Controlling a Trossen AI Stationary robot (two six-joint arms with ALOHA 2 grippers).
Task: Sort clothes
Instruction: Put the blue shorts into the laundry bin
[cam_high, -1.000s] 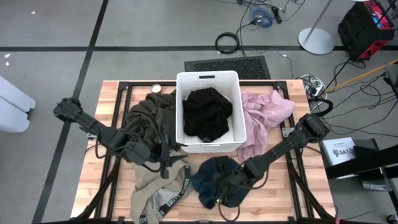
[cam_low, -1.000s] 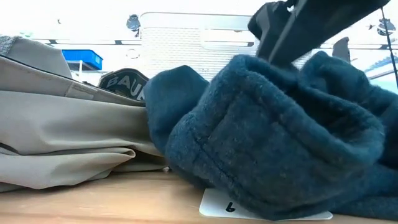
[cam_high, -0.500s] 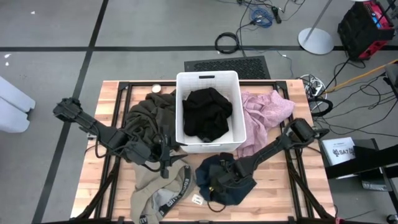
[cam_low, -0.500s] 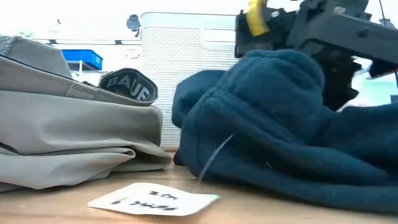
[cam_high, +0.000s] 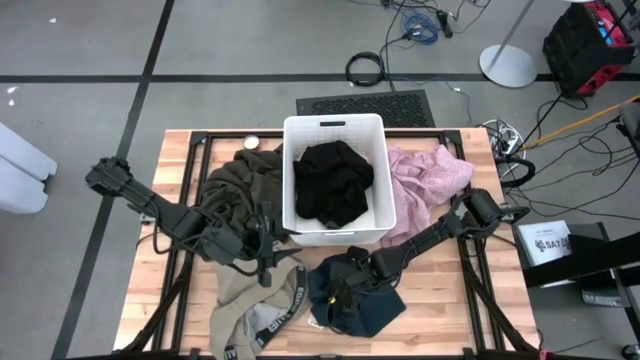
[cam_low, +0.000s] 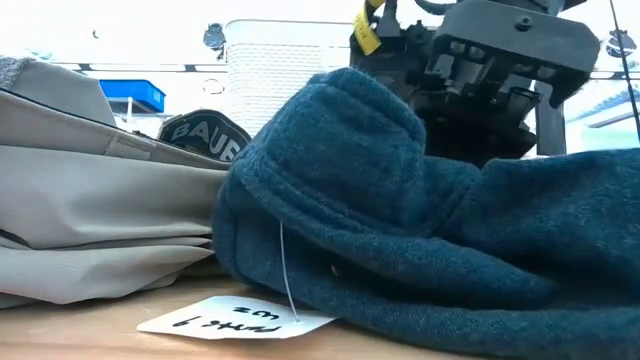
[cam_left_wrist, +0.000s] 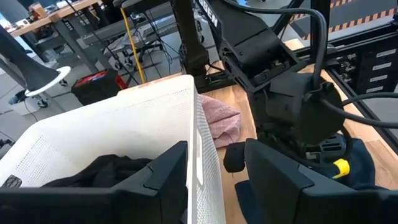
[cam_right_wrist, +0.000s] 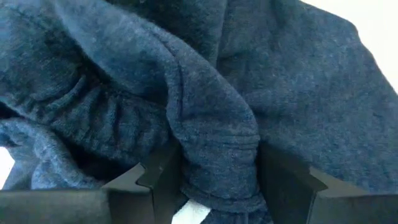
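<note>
Your right gripper (cam_high: 345, 293) has lowered onto the navy-teal garment (cam_high: 355, 305) in front of the white bin (cam_high: 335, 125); its arm stretches low, fingers pinching a fold of fleece; your left gripper (cam_high: 268, 245) hovers parted and empty at the bin's front-left corner.

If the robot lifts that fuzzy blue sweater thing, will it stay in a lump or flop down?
Probably flop. The navy-teal garment lies in soft rolls and folds, so the parts outside the right gripper would likely droop. Its thick fleecy pile suggests it won't slip out easily. The paper tag on its thread would probably dangle below.
</note>
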